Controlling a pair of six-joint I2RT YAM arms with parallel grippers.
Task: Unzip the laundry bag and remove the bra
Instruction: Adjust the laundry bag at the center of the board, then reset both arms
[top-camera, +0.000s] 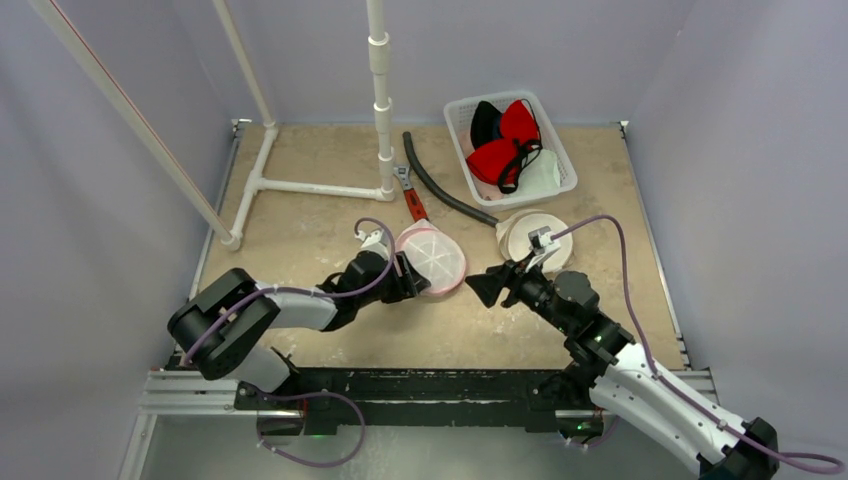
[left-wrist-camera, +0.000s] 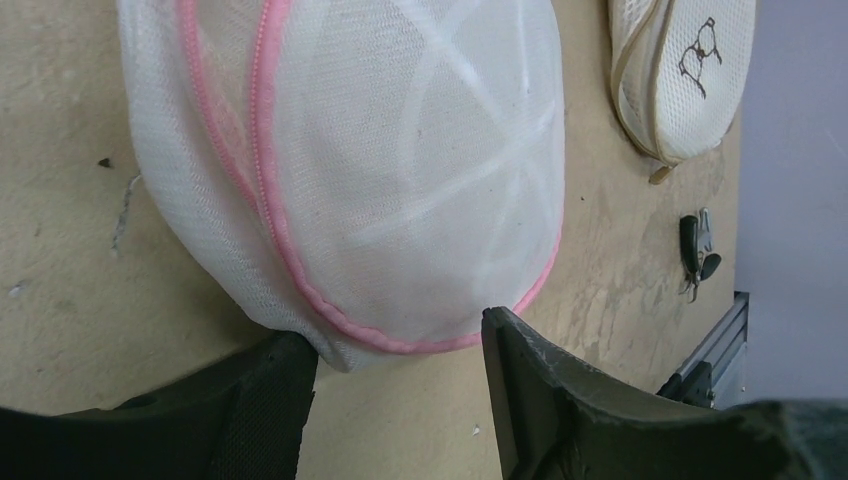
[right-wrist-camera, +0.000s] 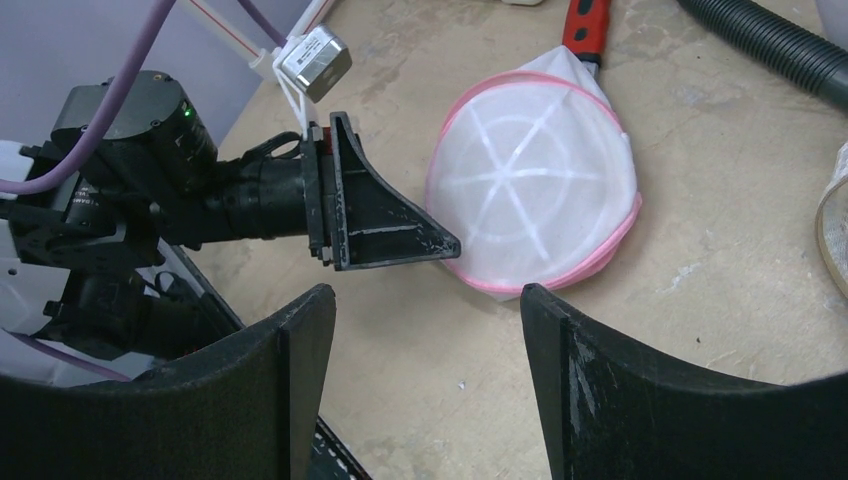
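Observation:
The laundry bag (top-camera: 432, 257) is a white mesh dome with pink trim, lying mid-table; it also shows in the left wrist view (left-wrist-camera: 400, 150) and the right wrist view (right-wrist-camera: 535, 180). Only white ribs show through the mesh, so the bra is hidden. My left gripper (top-camera: 412, 280) is low at the bag's near-left edge. Its jaws (left-wrist-camera: 400, 345) are apart, and both fingertips touch the pink-trimmed rim. My right gripper (top-camera: 487, 285) hovers to the right of the bag, open and empty (right-wrist-camera: 425, 310), pointing at the bag and the left gripper's finger (right-wrist-camera: 395, 235).
A second cream mesh bag (top-camera: 535, 240) lies to the right behind my right gripper. A white basket (top-camera: 512, 145) of red and black garments stands at the back right. A black hose (top-camera: 440, 190), a red-handled tool (top-camera: 412, 203) and a white pipe frame (top-camera: 300, 186) lie behind.

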